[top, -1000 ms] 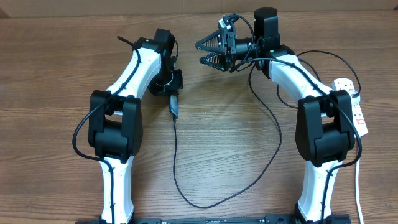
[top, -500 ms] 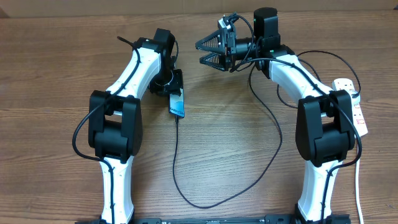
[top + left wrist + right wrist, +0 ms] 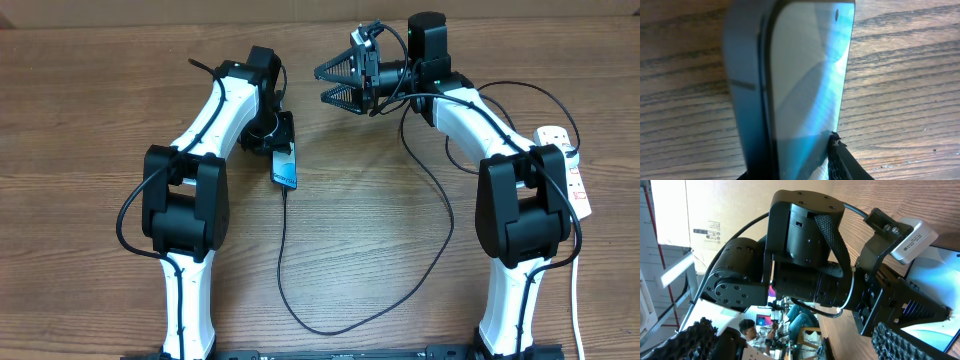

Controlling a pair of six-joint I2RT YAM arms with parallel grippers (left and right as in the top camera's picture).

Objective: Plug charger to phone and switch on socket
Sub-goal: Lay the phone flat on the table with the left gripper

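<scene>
My left gripper [image 3: 281, 140] is part open at the phone's upper end, with the light blue-teal screen facing up. In the left wrist view the phone [image 3: 805, 75] fills the frame between my fingers [image 3: 795, 172]. The charger [image 3: 300, 315] is a thin black cable. Its tip meets the phone's lower end, then it loops toward the front edge and back up to the right. My right gripper [image 3: 340, 83] is open and empty, raised behind the phone and pointing left. The socket [image 3: 572, 172] lies at the far right.
In the right wrist view the left arm's black wrist [image 3: 805, 255] fills the frame, with the phone's screen [image 3: 940, 275] at the right. A white cord [image 3: 578, 300] runs from the socket toward the front edge. Bare wooden table [image 3: 380, 250] lies between the arms.
The left gripper has turned the phone from edge-on to screen-up over the last second. The right arm and the cable loop have not moved.
</scene>
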